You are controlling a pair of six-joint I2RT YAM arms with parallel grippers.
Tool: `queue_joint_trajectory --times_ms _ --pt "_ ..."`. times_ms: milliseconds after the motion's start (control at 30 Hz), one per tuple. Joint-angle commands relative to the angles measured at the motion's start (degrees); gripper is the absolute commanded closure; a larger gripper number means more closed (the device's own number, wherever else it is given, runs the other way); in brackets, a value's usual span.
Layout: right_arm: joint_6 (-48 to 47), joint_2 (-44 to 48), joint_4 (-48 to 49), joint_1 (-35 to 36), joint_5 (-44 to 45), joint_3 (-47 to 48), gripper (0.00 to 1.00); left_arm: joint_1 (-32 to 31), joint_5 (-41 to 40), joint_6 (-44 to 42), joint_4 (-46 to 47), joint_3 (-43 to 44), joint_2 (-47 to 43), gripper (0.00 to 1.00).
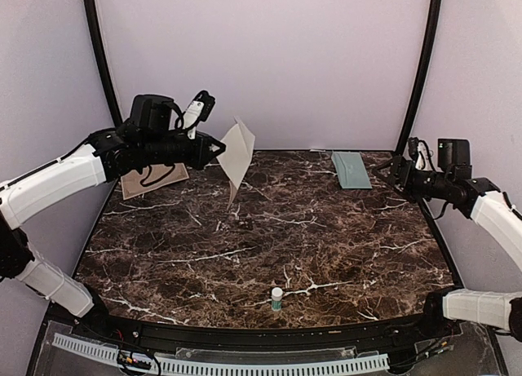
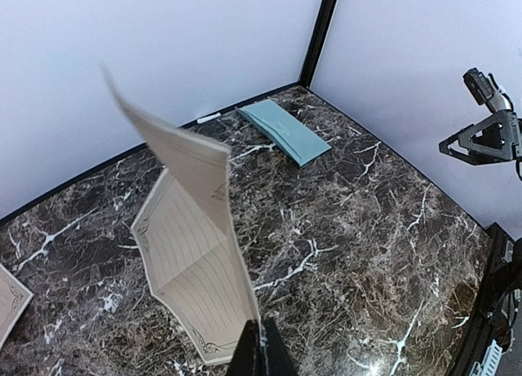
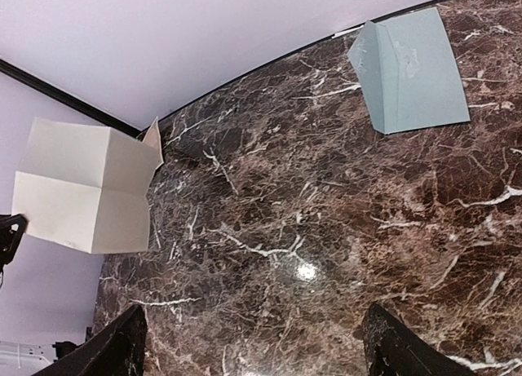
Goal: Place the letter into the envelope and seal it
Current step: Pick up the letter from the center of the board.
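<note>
**Left gripper** point(image 1: 218, 148): jaws fully closed, clamping one edge of the letter point(image 1: 238, 152). The letter is a creased, lined tan sheet, partly unfolded, held upright in the air above the far left area of the marble table point(image 1: 245, 254).

**Right gripper** point(image 1: 393, 172): fingers point(image 3: 118, 347) spread wide with nothing between them, positioned above the table at the far right.

**Envelope** point(image 1: 351, 169): pale teal, lying flat on the table at the far right, close to the back edge and just ahead of the right gripper, not touching it. Its flap is open, sticking up along the left side.

**Glue stick** point(image 1: 277, 298): standing upright near the centre of the near edge.

**Second tan sheet** point(image 1: 153, 179): flat at the far left corner.
</note>
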State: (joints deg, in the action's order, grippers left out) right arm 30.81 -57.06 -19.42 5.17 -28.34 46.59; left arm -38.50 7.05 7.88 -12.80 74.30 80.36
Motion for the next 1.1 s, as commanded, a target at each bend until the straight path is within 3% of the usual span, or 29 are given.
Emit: queue_joint_trajectory --times_ms 0,133,367,567,833,1067 --pt "5.9 4.5 -2.4 2.1 2.1 2.9 0.11 -1.3 1.7 -2.1 -3.5 1.8 -0.1 1.0" --pt "10.6 4.4 0.4 3.7 1.1 3.3 0.05 -6.0 -0.6 -0.7 -0.5 -1.2 -1.1 1.0" --pt "15.7 -3.9 4.1 13.8 4.7 8.4 0.08 -13.8 -12.4 6.1 7.3 -7.7 -0.3 1.0" --pt "20.0 -11.8 9.5 22.3 5.9 11.4 0.1 -19.2 -19.6 8.2 8.7 -6.4 4.3 1.0" --pt "18.7 -18.3 6.9 30.1 9.7 17.0 0.14 -21.8 -16.4 10.9 11.3 -3.4 11.8 1.0" --pt "15.9 -23.4 -3.3 35.2 20.6 21.5 0.16 -22.0 -12.7 12.3 14.1 -1.8 14.8 1.0"
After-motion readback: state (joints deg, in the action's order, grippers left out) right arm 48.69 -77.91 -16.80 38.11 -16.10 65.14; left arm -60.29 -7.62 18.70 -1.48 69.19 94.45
